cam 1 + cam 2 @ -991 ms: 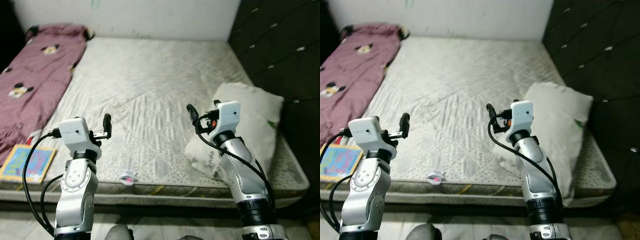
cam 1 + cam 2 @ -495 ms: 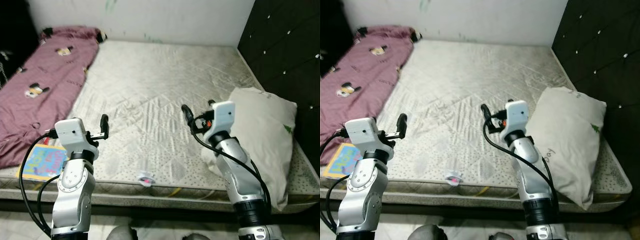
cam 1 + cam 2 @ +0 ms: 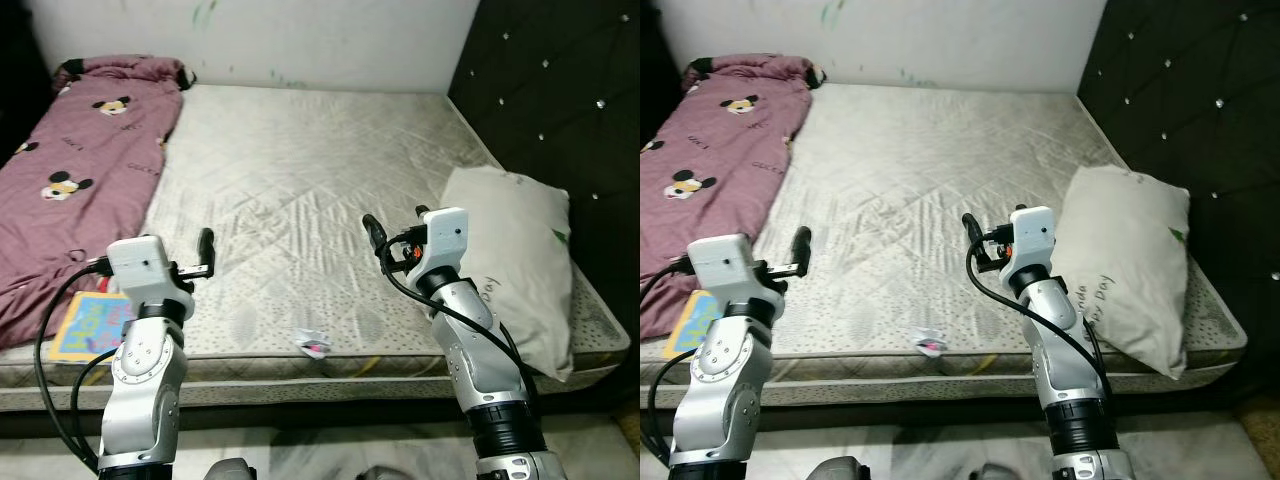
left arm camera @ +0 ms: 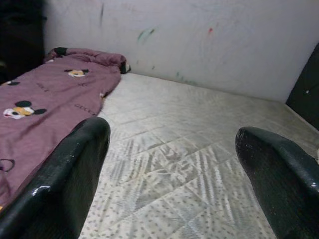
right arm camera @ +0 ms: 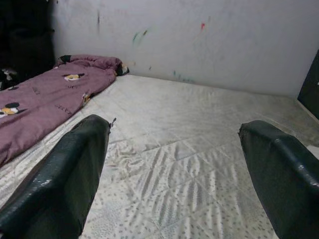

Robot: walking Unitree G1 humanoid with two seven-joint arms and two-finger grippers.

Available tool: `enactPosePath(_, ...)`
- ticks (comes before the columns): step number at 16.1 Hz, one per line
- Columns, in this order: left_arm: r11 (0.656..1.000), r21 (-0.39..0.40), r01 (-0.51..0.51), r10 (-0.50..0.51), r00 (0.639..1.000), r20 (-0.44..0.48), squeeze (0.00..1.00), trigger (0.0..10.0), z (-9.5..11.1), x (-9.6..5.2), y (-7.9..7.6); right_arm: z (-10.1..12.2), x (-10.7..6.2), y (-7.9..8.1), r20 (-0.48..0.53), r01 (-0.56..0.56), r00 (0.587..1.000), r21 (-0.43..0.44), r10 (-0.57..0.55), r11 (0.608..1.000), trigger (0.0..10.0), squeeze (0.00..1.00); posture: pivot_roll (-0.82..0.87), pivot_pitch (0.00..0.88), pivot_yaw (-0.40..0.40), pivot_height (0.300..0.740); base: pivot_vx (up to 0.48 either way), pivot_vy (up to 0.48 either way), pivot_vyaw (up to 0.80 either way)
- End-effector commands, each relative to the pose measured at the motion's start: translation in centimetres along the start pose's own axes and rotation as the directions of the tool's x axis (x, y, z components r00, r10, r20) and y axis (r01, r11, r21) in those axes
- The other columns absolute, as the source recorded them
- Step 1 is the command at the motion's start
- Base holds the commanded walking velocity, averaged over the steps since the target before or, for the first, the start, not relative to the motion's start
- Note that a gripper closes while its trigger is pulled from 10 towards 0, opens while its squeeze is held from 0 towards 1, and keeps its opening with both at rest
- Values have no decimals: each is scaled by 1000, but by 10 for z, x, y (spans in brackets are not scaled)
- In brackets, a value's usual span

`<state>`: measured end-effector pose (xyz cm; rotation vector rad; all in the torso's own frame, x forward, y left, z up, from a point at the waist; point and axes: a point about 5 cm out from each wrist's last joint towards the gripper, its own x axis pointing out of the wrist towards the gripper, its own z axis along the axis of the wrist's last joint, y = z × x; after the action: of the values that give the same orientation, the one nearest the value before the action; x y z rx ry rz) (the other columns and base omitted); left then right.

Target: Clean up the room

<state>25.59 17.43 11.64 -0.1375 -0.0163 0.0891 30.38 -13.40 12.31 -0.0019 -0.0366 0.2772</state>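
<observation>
**Grippers raised over the near edge of a bare mattress**

Arms stand bent at the elbow, forearms upright, both wrists held above the near edge of the mattress. The left gripper points forward over the near left part of the bed; its wrist view shows the two black fingers set wide apart with nothing between them. The right gripper is raised a little higher, just beside the pillow, and its wrist view likewise shows the fingers spread wide and holding nothing.

A small crumpled wrapper, white with a pink spot, lies on the mattress near the front edge, between the two arms and below both grippers, apart from the fingers of either. A colourful flat book lies at the near left corner of the bed, partly hidden behind the left arm and touching the hem of the maroon blanket. That blanket, printed with cartoon mouse heads, is spread down the left side of the mattress up to the far wall. The white pillow lies on the right side against the dark tufted headboard, its lower corner hanging over the near edge of the mattress.
</observation>
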Motion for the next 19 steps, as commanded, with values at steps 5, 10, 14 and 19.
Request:
enactPosePath(5, 998, -15, 65, -65, 998, 11, 0, 10000, 2, -1, -10, 2, 0, -5, 8, 15, 1000, -16, -15, 1000, 10000, 0, 5, 0, -34, 740, 0, 0, 593)
enactPosePath(10, 998, -11, 67, -67, 998, 10, 0, 10000, 2, 0, -10, 2, 0, -6, 6, 18, 1000, -13, -18, 1000, 10000, 0, 5, 0, -33, 740, 208, 0, 0)
enactPosePath(14, 997, -7, 75, -75, 997, 6, 0, 10000, 1, 0, -11, 2, 1, -6, 5, 18, 1000, -13, -18, 1000, 10000, 0, 9, 0, -35, 740, 61, 0, 0)
enactPosePath(19, 996, -5, 84, -84, 996, 6, 0, 10000, 1, 2, -12, 1, 4, -7, -1, 25, 1000, -15, -25, 1000, 10000, 0, 8, 0, -33, 740, 251, 0, -320)
